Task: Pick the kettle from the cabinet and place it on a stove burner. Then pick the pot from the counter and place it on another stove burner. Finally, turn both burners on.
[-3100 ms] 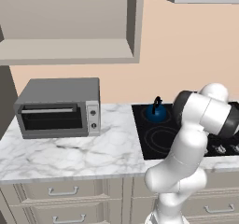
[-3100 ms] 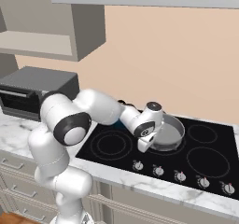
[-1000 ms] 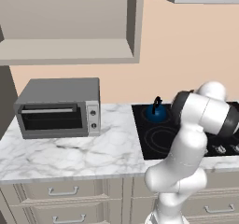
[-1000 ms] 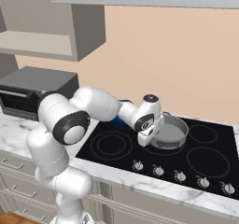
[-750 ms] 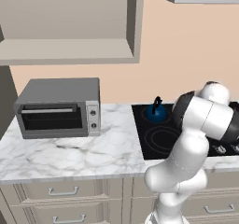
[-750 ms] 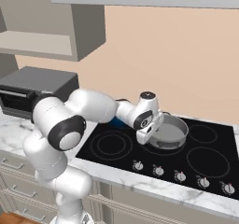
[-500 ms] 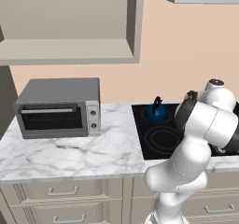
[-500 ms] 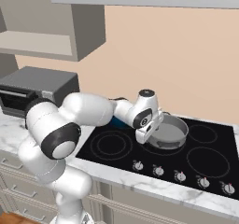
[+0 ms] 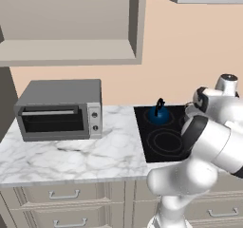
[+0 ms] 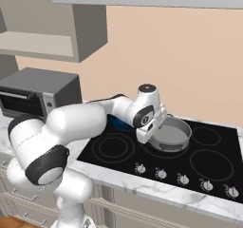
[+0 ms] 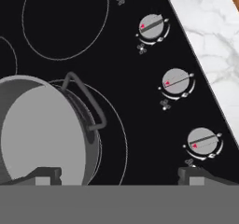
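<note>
The claw (image 11: 116, 174) is spread wide and holds nothing. In the hand view its two dark tips poke up at the bottom, one at the lower left and one at the lower right. The left tip sits in front of the pot (image 11: 44, 132), and the right tip is over bare black glass below the knobs (image 11: 176, 82).

The pot is grey and round and fills the lower left of the hand view. One loop handle (image 11: 86, 101) sticks out from its side. It sits on a burner ring (image 11: 122, 139) that curves out past its right edge. Another burner ring is at the top left of that view. The knobs run in a slanted row down the right side, next to the white marble desk (image 11: 210, 41).

In the right base view the pot (image 10: 172, 133) is in the middle of the frame on the black cooktop (image 10: 209, 163), just right of the white hand.

In the left base view the small blue kettle (image 9: 159, 113) stands on the cooktop, right of middle. The grey toaster oven (image 9: 60, 109) sits on the desk at the left. The open cabinet (image 9: 71, 25) hangs at the upper left.
</note>
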